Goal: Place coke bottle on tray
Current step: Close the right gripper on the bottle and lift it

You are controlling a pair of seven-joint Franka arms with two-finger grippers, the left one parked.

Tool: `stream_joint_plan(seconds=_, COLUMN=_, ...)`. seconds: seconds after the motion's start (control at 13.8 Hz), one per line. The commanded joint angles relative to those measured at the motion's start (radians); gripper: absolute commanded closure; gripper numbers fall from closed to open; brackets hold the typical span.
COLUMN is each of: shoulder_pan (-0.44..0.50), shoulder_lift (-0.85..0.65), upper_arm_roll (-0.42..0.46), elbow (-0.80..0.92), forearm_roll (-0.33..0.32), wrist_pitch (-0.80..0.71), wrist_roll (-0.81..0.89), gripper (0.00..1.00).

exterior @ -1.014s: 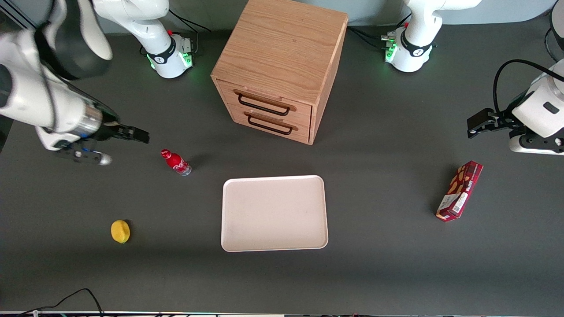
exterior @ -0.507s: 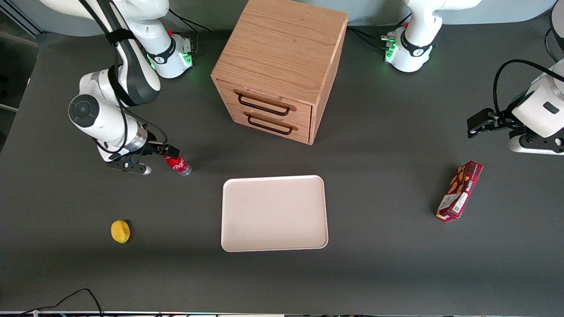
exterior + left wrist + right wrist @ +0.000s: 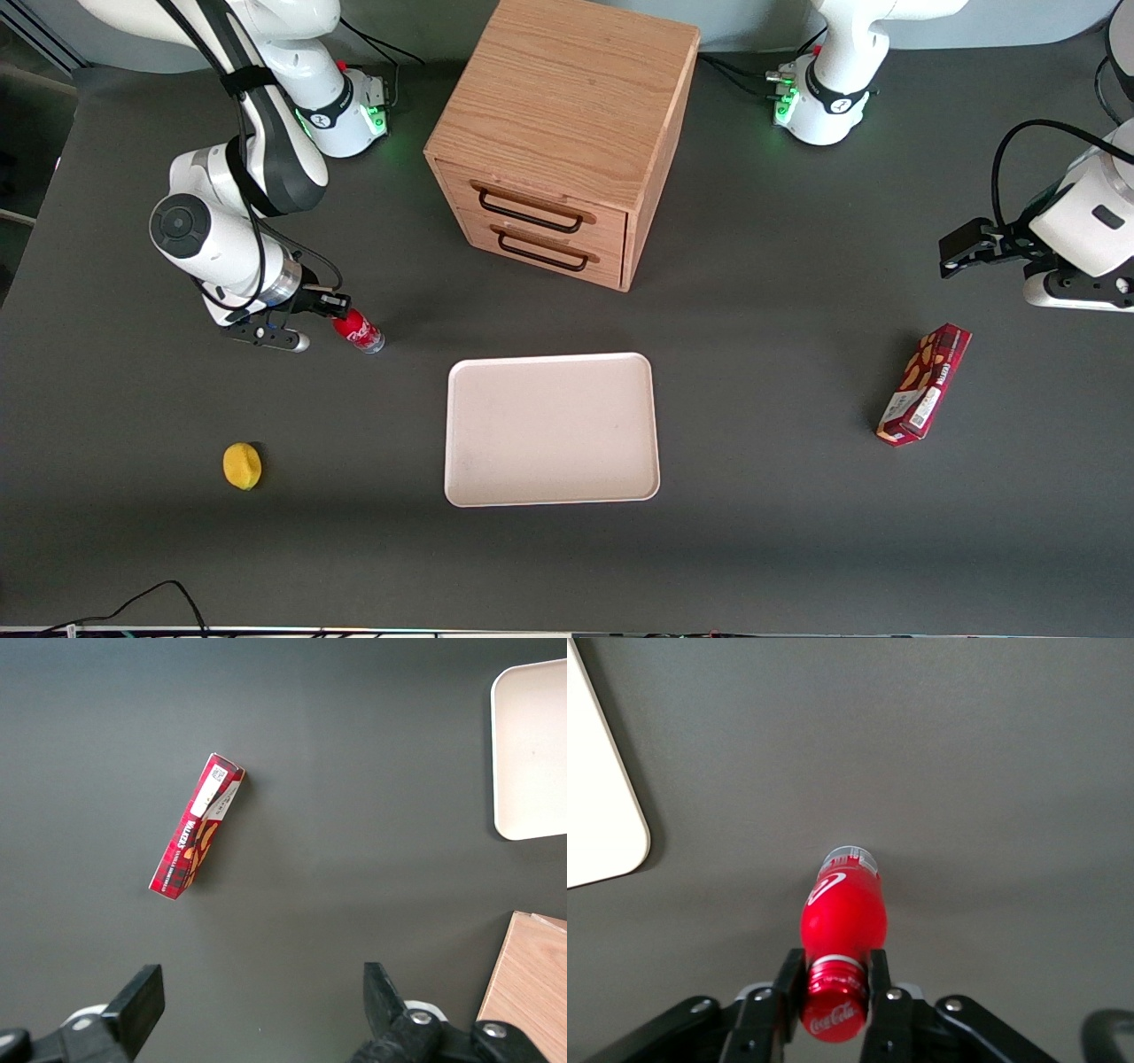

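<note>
The coke bottle [image 3: 359, 331], small and red with a red cap and a clear base, stands on the dark table, a short way from the tray toward the working arm's end. My right gripper [image 3: 340, 305] is at the bottle's top. In the right wrist view the gripper [image 3: 837, 964] has its two black fingers [image 3: 791, 970] pressed against both sides of the red cap, shut on the bottle [image 3: 843, 908]. The pale cream-pink tray [image 3: 549, 430] lies flat and bare nearer the front camera than the cabinet. Its rounded corner shows in the right wrist view [image 3: 598, 806].
A wooden drawer cabinet [image 3: 558, 142] with two closed drawers stands farther from the front camera than the tray. A small yellow object [image 3: 242, 465] lies toward the working arm's end. A dark red snack box [image 3: 924, 383] lies toward the parked arm's end and shows in the left wrist view [image 3: 197, 835].
My right arm swung in from the table's end and came down to the bottle. The fingers now sit around its cap. The bottle has stayed in its place.
</note>
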Motion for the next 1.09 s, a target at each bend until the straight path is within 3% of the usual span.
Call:
stream_joint_plan(seconds=0.0, shoulder_pan=0.005, shoulder_lift=-0.021, upper_arm_roll=-0.001, elbow=0.001, forearm_roll=-0.025, wrist_pitch=0.005, wrist_roll=0.015, gripper=1.0)
stream_joint_plan(seconds=0.22, shoulder_pan=0.003, shoulder_lift=-0.063, upper_arm_roll=-0.001, elbow=0.083, forearm_roll=-0.032, wrist_pitch=-0.14, wrist_roll=0.002, gripper=1.0)
stream_joint_plan(seconds=0.51, shoulder_pan=0.003, shoulder_lift=-0.035, upper_arm_roll=-0.001, elbow=0.434, forearm_roll=-0.057, wrist_pitch=-0.516, wrist_roll=-0.001, gripper=1.0)
stream_joint_plan(seconds=0.8, shoulder_pan=0.052, shoulder_lift=0.248, upper_arm_roll=0.03, elbow=0.988, forearm_roll=-0.046, wrist_pitch=-0.814, wrist_roll=0.092, gripper=1.0)
stream_joint_plan(seconds=1.01, shoulder_pan=0.101, shoulder_lift=0.532, upper_arm_roll=0.108, elbow=1.315, forearm_roll=-0.057, wrist_pitch=-0.85, wrist_roll=0.355, gripper=1.0)
